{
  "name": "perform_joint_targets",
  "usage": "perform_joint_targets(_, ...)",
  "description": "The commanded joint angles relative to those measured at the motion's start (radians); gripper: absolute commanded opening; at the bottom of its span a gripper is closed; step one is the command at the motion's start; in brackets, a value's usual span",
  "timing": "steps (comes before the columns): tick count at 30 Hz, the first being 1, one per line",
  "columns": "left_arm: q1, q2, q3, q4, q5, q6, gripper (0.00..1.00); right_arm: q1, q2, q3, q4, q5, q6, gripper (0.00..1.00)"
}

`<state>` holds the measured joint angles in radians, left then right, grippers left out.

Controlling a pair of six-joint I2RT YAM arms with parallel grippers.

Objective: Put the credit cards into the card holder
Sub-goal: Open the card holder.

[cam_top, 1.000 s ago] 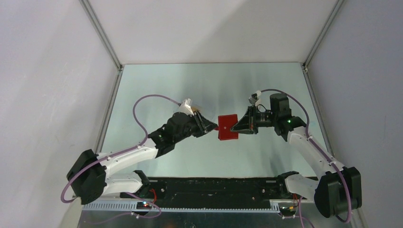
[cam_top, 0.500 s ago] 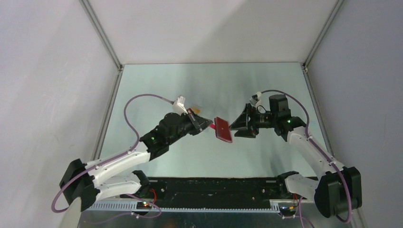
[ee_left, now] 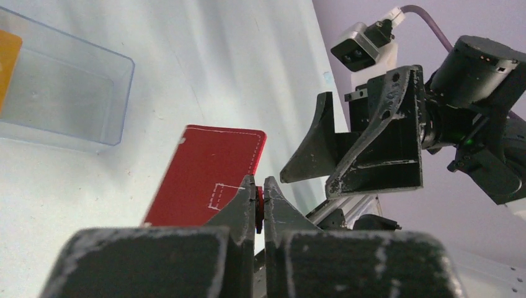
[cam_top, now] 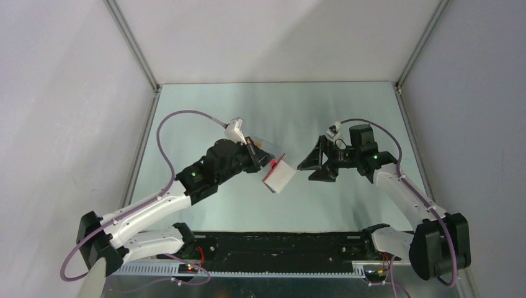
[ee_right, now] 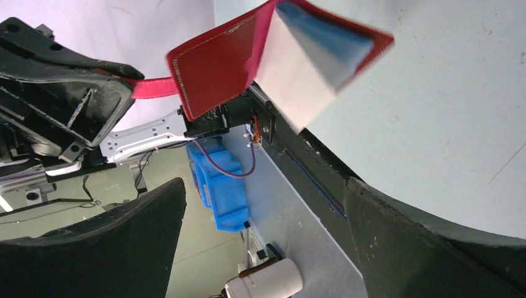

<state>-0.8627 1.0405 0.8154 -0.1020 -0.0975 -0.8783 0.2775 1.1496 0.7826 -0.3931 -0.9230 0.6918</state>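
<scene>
The left tool (ee_left: 260,197) is clamped on the closing tab of the card holder (ee_left: 211,171), which hangs open just beyond its tips, above the tabletop (cam_top: 248,112). The right tool (cam_top: 305,169) faces it, jaws wide apart, not touching.

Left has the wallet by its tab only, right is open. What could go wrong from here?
1. The left gripper pinches only the closing tab, and the card holder hangs from it above the table: it may slip or swing.
2. The holder hangs open and tilted; the right gripper, open beside it without touching, may knock it on a regrasp.
</scene>
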Motion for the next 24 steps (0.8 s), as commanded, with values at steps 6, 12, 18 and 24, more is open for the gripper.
perform_joint_targets(6,-0.020,0.000,0.106,-0.018,0.044,0.026,0.00,-0.024,0.014,0.014,-0.042,0.020,-0.089,0.99)
perform_joint_targets(12,-0.020,-0.008,0.130,0.000,0.036,-0.035,0.00,-0.084,-0.009,-0.004,-0.044,-0.009,-0.095,0.99)
perform_joint_targets(18,-0.019,-0.034,0.134,0.033,0.022,-0.082,0.00,-0.157,-0.059,-0.123,0.123,-0.118,0.015,0.99)
perform_joint_targets(24,-0.018,-0.071,0.129,0.086,-0.001,-0.138,0.00,-0.184,-0.084,-0.163,0.162,-0.140,0.022,0.99)
